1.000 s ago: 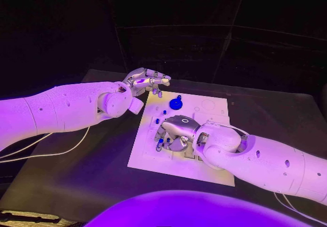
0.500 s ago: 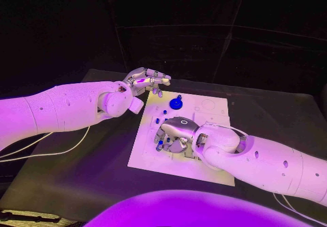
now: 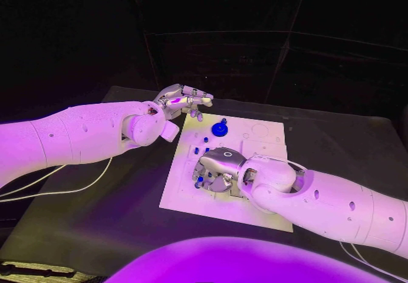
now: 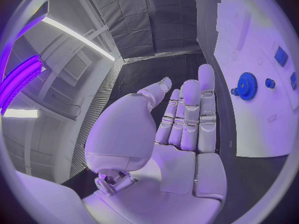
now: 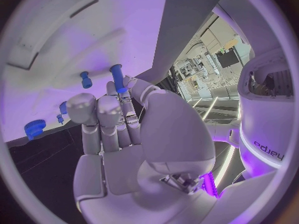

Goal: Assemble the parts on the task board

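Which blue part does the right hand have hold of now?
The long blue peg, pinched in the right hand fingertips over the task board. The blue gear and short blue pegs sit untouched on the board.

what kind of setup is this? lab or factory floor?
Likely a robotics lab test cell: a white task board with small blue parts on a black table, dark panel walls behind, coloured lighting.
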Available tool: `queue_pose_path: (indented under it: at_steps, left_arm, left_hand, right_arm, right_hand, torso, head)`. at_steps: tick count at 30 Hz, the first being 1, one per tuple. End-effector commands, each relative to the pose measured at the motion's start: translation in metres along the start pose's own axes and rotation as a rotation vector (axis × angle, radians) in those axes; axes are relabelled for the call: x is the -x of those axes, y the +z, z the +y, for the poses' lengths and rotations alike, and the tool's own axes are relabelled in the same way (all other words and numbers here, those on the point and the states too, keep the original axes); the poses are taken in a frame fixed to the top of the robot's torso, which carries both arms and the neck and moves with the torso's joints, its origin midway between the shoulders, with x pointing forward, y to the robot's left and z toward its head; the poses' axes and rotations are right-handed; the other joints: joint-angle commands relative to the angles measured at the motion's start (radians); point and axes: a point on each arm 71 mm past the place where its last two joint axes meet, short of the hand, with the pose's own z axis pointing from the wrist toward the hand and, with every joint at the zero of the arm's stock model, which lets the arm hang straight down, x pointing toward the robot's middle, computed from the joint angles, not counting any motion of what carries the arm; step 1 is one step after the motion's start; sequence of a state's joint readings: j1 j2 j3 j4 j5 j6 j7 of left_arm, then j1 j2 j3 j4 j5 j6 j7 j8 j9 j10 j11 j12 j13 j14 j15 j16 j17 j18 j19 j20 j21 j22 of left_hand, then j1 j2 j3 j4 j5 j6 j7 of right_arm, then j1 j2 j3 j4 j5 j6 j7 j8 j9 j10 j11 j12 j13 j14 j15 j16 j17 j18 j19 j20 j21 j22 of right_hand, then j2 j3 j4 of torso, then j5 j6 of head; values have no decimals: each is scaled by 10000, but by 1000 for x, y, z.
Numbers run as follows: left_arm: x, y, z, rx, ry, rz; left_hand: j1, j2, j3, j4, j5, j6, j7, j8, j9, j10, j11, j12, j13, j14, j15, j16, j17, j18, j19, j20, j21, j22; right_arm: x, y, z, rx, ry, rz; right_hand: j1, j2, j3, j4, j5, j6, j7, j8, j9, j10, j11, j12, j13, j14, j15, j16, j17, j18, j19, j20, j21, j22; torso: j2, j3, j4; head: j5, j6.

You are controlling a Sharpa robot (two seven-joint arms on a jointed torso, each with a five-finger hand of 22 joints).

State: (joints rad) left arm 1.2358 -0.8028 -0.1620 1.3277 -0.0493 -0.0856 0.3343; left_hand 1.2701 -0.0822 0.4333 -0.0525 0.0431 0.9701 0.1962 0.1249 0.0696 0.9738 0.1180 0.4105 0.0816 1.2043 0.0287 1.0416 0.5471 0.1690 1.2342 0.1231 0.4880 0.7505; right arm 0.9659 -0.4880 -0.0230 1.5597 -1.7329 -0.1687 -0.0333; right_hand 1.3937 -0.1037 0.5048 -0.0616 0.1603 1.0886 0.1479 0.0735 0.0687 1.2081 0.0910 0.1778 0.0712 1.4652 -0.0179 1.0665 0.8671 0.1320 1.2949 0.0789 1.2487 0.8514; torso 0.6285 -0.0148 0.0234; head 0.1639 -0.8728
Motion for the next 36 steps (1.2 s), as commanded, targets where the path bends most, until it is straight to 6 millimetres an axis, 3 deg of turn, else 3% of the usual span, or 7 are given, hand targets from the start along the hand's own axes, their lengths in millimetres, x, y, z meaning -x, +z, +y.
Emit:
queue_pose_path:
  at_steps: [1, 12, 22, 28, 32, 34, 36]
  left_arm:
    - [-1, 0, -2, -74, -61, 99]
    - [-1, 0, -1, -60, -65, 111]
    - [0, 0, -1, -52, -64, 104]
    - [1, -1, -1, -49, -57, 72]
    - [3, -1, -1, -45, -49, 39]
    - [3, -2, -1, -42, -48, 30]
    - [5, -3, -1, -37, -45, 4]
  left_hand:
    - [31, 40, 9, -37, 66, -68, -18, 47, -10, -62, 8, 69, -16, -70, 10, -6, -10, 127, 34, 26, -29, -17]
    - [28, 38, 17, -43, 66, -75, -16, 55, -11, -70, 10, 84, -20, -79, 11, -7, -33, 126, 41, 26, -33, -23]
    - [28, 38, 17, -43, 66, -75, -16, 55, -11, -70, 10, 84, -20, -79, 11, -7, -33, 126, 41, 26, -33, -23]
    - [28, 38, 17, -43, 66, -75, -16, 55, -11, -70, 10, 84, -20, -79, 11, -7, -33, 126, 41, 26, -33, -23]
    - [28, 38, 17, -43, 66, -75, -16, 55, -11, -70, 10, 84, -20, -79, 11, -7, -33, 126, 41, 26, -33, -23]
    - [28, 38, 17, -43, 66, -75, -16, 55, -11, -70, 10, 84, -20, -79, 11, -7, -33, 126, 41, 26, -33, -23]
    - [28, 38, 17, -43, 66, -75, -16, 55, -11, -70, 10, 84, -20, -79, 11, -7, -33, 126, 41, 26, -33, -23]
  right_arm:
    - [-3, 0, 0, -44, -254, 164]
    - [-1, 1, 0, 93, -192, -170]
    - [5, -4, 0, 203, 9, -1011]
    - [14, -23, -3, 306, 554, -1991]
    - [20, -48, -15, -264, 1451, -2396]
    - [27, -66, -30, -984, 2473, -2678]
    - [34, -85, -47, -1903, 3654, -2975]
  right_hand:
    - [-200, -35, 78, 0, -63, -97, 57, -90, -26, 64, -177, -107, -19, 27, 24, -87, -107, -23, -95, 65, -32, -116]
    - [-863, -509, -286, 134, -16, -879, 271, -115, -42, -1324, 173, -712, -86, -264, 305, -700, -929, 173, -750, 315, -653, -1284]
    - [-1064, -573, -1118, 197, 101, -1221, 349, -89, -21, -1945, 271, -518, -41, -612, 398, -1388, -1828, 375, -1297, 424, -1384, -2481]
    - [-1090, -559, -1523, 236, 237, -1238, 392, -77, -13, -2078, 289, -326, -26, -678, 417, -1522, -2054, 400, -1366, 447, -1539, -2713]
    - [-1110, -460, -1729, 303, 315, -1060, 358, -6, 16, -1739, 229, 17, 40, -640, 381, -1470, -2038, 401, -1311, 432, -1541, -2694]
    - [-1134, -328, -1773, 383, 356, -809, 213, 105, 56, -813, 24, 593, 230, -496, 252, -1155, -1669, 381, -1167, 355, -1424, -2487]
    - [-1055, -297, -1828, 358, 460, -467, -33, 275, 110, 199, -288, 1300, 532, -360, 21, -834, -1285, 339, -980, 176, -1251, -2183]
  torso:
    - [4, 2, 9]
    - [0, 5, -5]
    - [-5, 9, 1]
    - [-24, 26, -34]
    - [-56, 16, -66]
    - [-80, 2, -75]
    - [-98, -8, -103]
  head:
    - [8, 2]
    - [3, 2]
    - [-30, 2]
    - [-77, 20]
    - [-237, 107]
    - [-372, 138]
    - [-657, 221]
